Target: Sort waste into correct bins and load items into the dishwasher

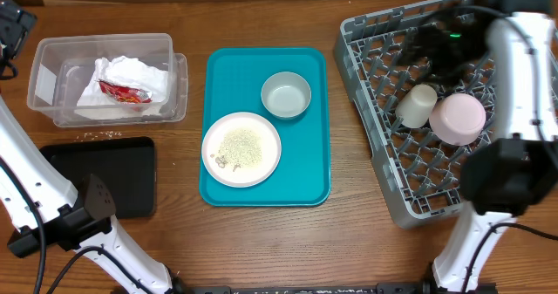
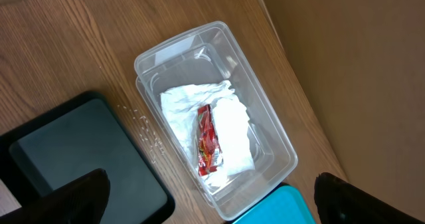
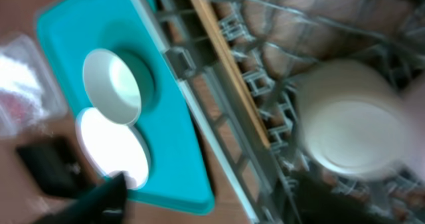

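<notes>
Overhead: dish rack [image 1: 366, 76] fills table's right edge, w/ white cup [image 1: 418, 105] & pink bowl [image 1: 458, 118] side by side mid-rack. R gripper [image 1: 427, 45] hangs over rack's far side, just beyond the cup. At table centre, teal tray [image 1: 309, 167]: grey bowl [image 1: 286, 95] at its far right corner, plate [image 1: 266, 159] at its near left corner w/ rice bits [image 1: 239, 146] on it. Far left corner: clear tub [image 1: 48, 54] holding napkin [image 1: 122, 71] & red wrapper [image 1: 126, 92]. Along the left edge, nearer, black tray [image 1: 113, 167]; a few loose bits on the table btw the 2.

Left wrist: L gripper [image 2: 212, 197] high over the tub, fingers spread wide, holding nothing.

Right wrist (blurred): chopsticks [image 3: 229, 71] lie just inside rack's edge nearest the teal tray. R gripper's fingers look spread w/ nothing btw them, so it reads as let go, tho blur leaves some doubt.

Step in hand, as I read it: chopstick drop-off into rack. To do it well, lift straight up till clear of pegs & cup before swinging to the tray, & check the sticks rest inside the rack wall, not across it. 2 dishes not yet racked; rice prob needs tipping out first.
</notes>
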